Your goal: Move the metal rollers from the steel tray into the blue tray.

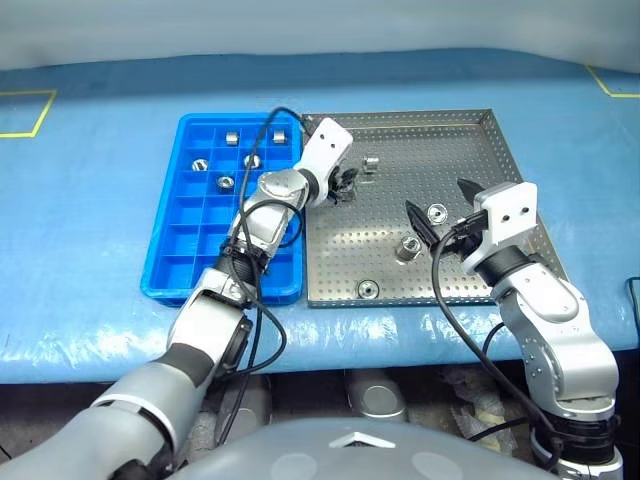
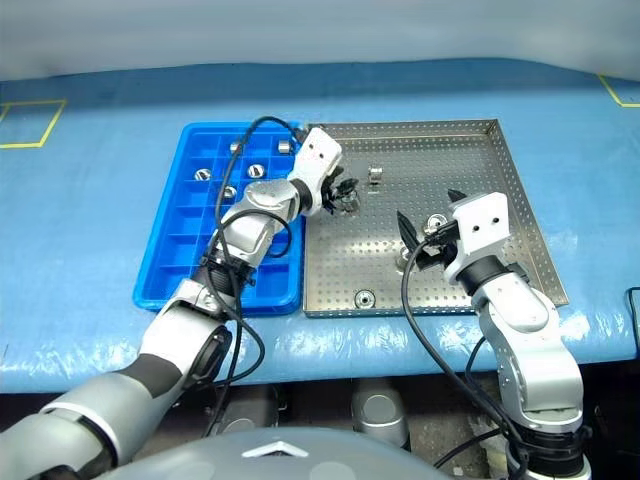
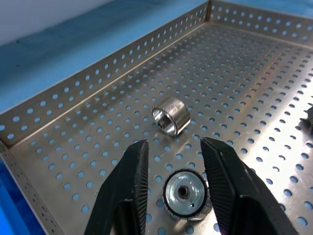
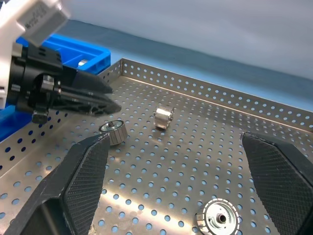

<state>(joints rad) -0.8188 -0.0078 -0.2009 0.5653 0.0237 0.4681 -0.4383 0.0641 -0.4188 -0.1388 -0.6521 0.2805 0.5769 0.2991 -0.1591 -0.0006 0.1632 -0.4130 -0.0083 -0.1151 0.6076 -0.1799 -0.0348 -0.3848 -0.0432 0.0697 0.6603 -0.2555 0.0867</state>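
1. I take the steel tray (image 1: 520, 215) as my landmark; it lies flat on the table (image 1: 90, 230), which is covered in blue.
2. The blue tray (image 1: 165, 250) sits against the steel tray's left rim, touching or nearly touching it.
3. I count five metal rollers (image 1: 227, 182) already in the blue tray, all in compartments of its far half, away from the robot.
4. I count five more rollers on the steel tray's perforated floor.
5. One roller (image 1: 371, 163) lies on its side in the far part of the steel tray, left of its middle.
6. Another roller (image 3: 183, 193) stands on end just nearer the robot than that one, close to the steel tray's left rim.
7. A roller (image 1: 437, 212) stands near the steel tray's centre, another (image 1: 408, 247) slightly nearer the robot, and one (image 1: 368, 289) close to the near rim.
8. The left gripper (image 1: 345, 186) hangs over the steel tray's left part. In the left wrist view its fingers (image 3: 127, 186) stand partly apart, one on each side of the upright roller, with small gaps; it holds nothing.
9. The right gripper (image 1: 440, 212) hovers above the steel tray's middle, over the central rollers. Its fingers (image 4: 83, 181) are spread wide and hold nothing.
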